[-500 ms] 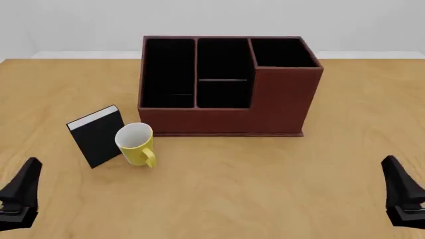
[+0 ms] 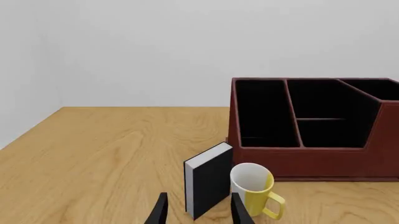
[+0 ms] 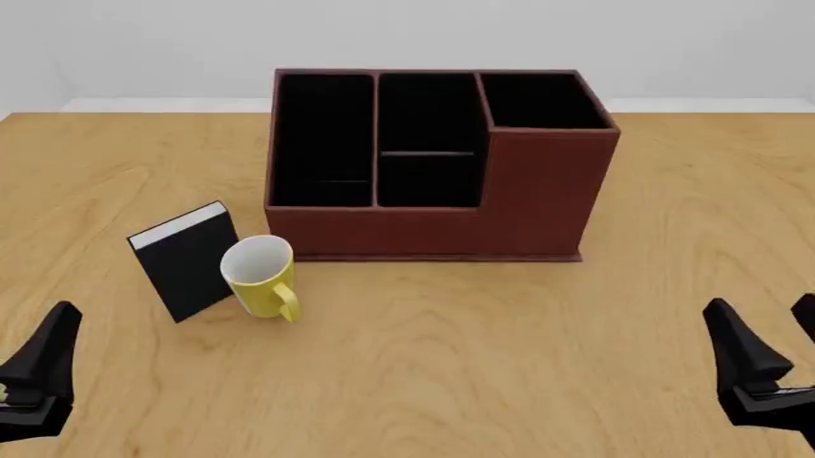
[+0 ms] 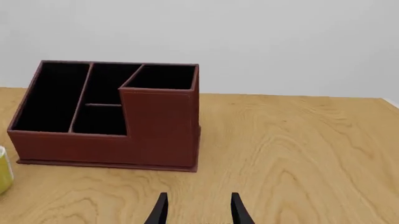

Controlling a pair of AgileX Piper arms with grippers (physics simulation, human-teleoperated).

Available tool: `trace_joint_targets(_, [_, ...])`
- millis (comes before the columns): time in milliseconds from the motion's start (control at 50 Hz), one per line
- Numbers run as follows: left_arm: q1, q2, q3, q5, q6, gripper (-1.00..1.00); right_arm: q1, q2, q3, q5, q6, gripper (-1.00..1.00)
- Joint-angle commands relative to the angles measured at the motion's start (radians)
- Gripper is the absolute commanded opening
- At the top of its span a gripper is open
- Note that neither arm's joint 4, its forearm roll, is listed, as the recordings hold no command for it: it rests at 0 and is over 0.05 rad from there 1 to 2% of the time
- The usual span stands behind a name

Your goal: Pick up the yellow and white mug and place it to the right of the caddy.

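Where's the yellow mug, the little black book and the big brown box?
yellow mug [image 3: 259, 277], front view, on its yellow outer side.
black book [image 3: 191, 261], front view, on its black cover.
brown box [image 3: 541, 196], front view, on its taller front wall.

1. The table [image 3: 421, 363] looks like light wood with a pretty obvious wavy grain, smooth with a soft satin finish.
2. The caddy [image 3: 535, 200] has a reddish-brown leathery look on the outside, matt, and its compartments are lined in flat black.
3. The yellow and white mug [image 3: 261, 277] reads as smooth glazed ceramic, yellow outside and white inside, only a slight sheen.
4. The book [image 3: 191, 262] has a matt black cover and plain white paper page edges.
5. Both gripper fingers [image 3: 45, 358] are matt black, plastic-looking.
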Motion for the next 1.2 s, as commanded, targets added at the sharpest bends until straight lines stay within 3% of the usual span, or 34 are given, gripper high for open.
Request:
trace_joint_targets(20, [0.000,0.001,-0.001,0.000,0.000,1.00,0.076,0.218,0.000,-0.150,0.008,1.00])
trace_joint_targets(200, [0.000,-0.001,-0.002,0.004,-0.001,1.00,0.142,0.292,0.001,-0.216,0.004,1.00])
trace_joint_targets(560, [0.000,-0.003,-0.002,0.005,0.000,1.00,0.255,0.303,-0.005,-0.226,-0.011,1.00])
trace_joint_targets(1200, [0.000,-0.003,-0.004,0.007,0.001,1.00,0.393,0.658,-0.014,-0.521,-0.012,1.00])
